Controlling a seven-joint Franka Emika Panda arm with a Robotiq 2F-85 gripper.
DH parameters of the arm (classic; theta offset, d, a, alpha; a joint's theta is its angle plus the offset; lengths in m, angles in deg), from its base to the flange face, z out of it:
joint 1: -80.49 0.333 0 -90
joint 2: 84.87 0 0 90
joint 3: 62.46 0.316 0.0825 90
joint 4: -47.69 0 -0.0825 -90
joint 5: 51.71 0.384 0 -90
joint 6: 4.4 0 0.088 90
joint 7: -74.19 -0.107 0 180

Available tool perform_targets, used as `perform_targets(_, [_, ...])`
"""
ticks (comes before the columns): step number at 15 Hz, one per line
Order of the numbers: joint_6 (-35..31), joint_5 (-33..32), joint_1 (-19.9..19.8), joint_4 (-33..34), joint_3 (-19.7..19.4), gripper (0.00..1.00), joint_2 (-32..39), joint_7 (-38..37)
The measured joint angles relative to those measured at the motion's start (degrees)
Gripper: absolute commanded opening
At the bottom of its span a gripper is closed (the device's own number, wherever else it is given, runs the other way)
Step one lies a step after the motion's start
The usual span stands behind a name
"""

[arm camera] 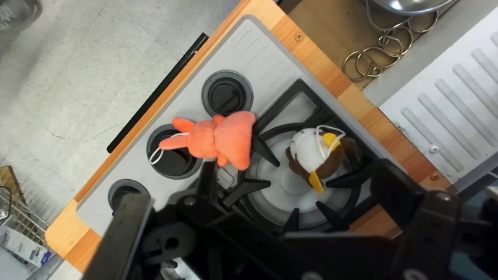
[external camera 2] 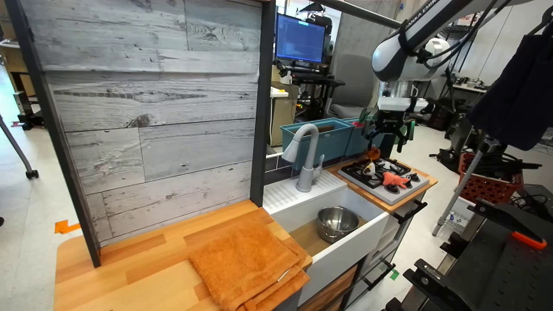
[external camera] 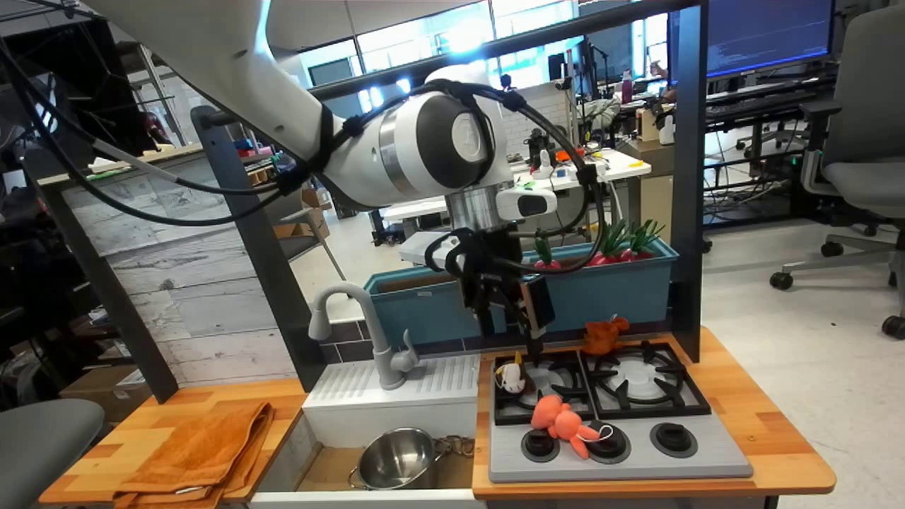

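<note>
- Spread wide at the gripper [external camera: 510, 336], grasping nothing.
- Below it, on the stove [arm camera: 258, 58], see a bird toy [arm camera: 316, 155]; off to one side, a rabbit toy [arm camera: 214, 140].
- Likely light, soft, not slippery, hard to break; best pinched across the plump body.
- Lower and farther aside, see a sink [external camera 2: 345, 255] holding a pot [external camera: 399, 456] and metal rings [external camera: 456, 445].
- Near the gripper, see a planter [external camera: 417, 311] holding red vegetables [external camera: 636, 255].

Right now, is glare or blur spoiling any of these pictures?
A little: in an exterior view, the windows wash out toward white; in both exterior views, the metal pot catches bright highlights; in the wrist view, the hand looks dark and soft, while the coral plush toy is fairly sharp.
</note>
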Motion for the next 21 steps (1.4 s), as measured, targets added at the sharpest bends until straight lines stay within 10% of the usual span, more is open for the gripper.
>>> perform_targets(12, [-3.29,-0.07,0.38,5.53,-0.50,1.00,6.81,-4.14])
perform_targets(13, [-3.21,-0.05,0.39,6.34,-0.29,0.79,7.59,-4.44])
perform_targets(21, [-2.00,-0.02,0.29,11.69,0.41,0.18,11.52,-5.45])
